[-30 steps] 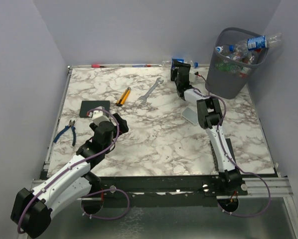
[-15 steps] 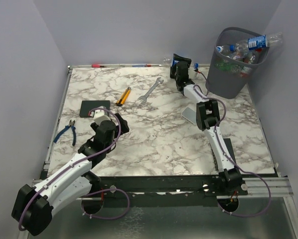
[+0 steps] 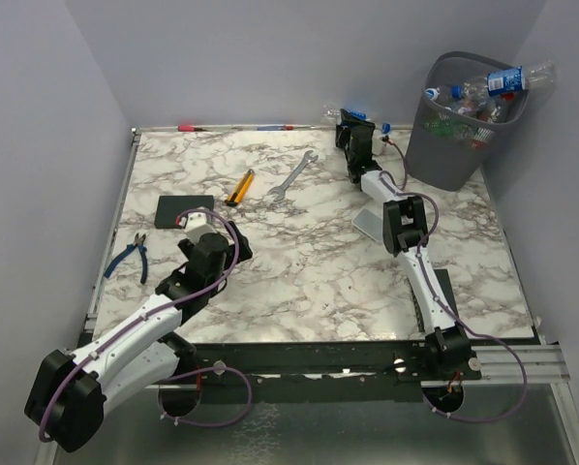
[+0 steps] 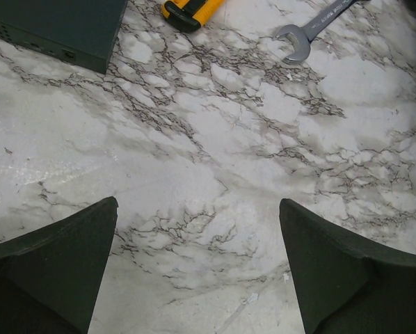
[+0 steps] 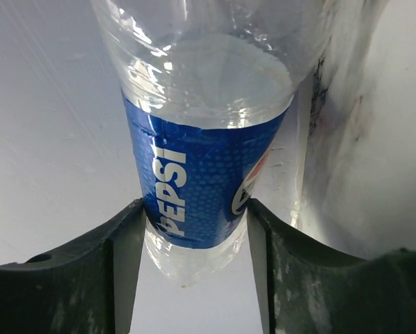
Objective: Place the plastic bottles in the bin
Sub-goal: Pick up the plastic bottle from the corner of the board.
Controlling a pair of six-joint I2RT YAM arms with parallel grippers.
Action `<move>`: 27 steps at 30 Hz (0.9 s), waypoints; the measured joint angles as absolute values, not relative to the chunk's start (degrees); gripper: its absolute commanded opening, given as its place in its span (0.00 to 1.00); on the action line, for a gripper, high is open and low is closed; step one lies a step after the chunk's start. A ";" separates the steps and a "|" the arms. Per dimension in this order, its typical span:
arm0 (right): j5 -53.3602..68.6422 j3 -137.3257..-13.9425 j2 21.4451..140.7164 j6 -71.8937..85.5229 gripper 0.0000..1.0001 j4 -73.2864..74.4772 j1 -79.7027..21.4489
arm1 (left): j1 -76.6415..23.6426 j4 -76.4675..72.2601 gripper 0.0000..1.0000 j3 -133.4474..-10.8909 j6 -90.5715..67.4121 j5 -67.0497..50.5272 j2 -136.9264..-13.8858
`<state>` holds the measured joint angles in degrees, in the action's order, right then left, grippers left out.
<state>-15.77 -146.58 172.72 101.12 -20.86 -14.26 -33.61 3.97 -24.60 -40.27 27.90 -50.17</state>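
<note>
My right gripper (image 3: 353,129) (image 5: 195,209) is stretched to the table's far edge by the back wall. It is shut on a clear plastic bottle (image 5: 197,174) with a blue Pepsi label; both fingers press the label's sides. In the top view that bottle's clear end (image 3: 331,115), blue label and blue cap show around the gripper. The bin (image 3: 452,145), a dark wire-mesh basket, stands at the far right corner with several bottles inside. Another Pepsi bottle (image 3: 515,77) lies across its rim. My left gripper (image 3: 197,227) (image 4: 197,209) hangs open above bare marble at the near left, holding nothing.
A silver wrench (image 3: 291,176) (image 4: 318,26) and a yellow utility knife (image 3: 239,187) (image 4: 188,8) lie mid-table. A flat black block (image 3: 185,209) (image 4: 51,28) sits left, blue pliers (image 3: 130,255) near the left edge. A grey block (image 3: 369,222) lies under the right arm.
The right gripper reached farther toward the back wall, then closed on the Pepsi bottle. The left arm shifted only slightly.
</note>
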 measured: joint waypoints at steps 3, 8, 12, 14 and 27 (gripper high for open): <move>-15.33 -145.32 172.72 101.01 0.44 -22.22 -14.15 | -33.61 3.97 0.99 -24.60 -40.27 27.90 -50.37; -14.31 -140.70 171.35 98.94 0.20 -25.78 -14.15 | -33.61 3.97 0.99 -24.60 -40.29 27.90 -50.35; -13.67 -133.29 167.96 97.69 0.17 -29.82 -14.15 | -33.61 3.97 0.99 -24.60 -40.29 27.90 -49.80; -13.19 -127.44 165.21 97.47 0.14 -33.04 -14.15 | -33.61 3.97 0.99 -24.60 -40.32 27.90 -49.21; -7.60 -83.61 143.13 97.23 0.01 -53.17 -19.51 | -33.58 3.73 0.99 -24.62 -40.51 29.23 -41.71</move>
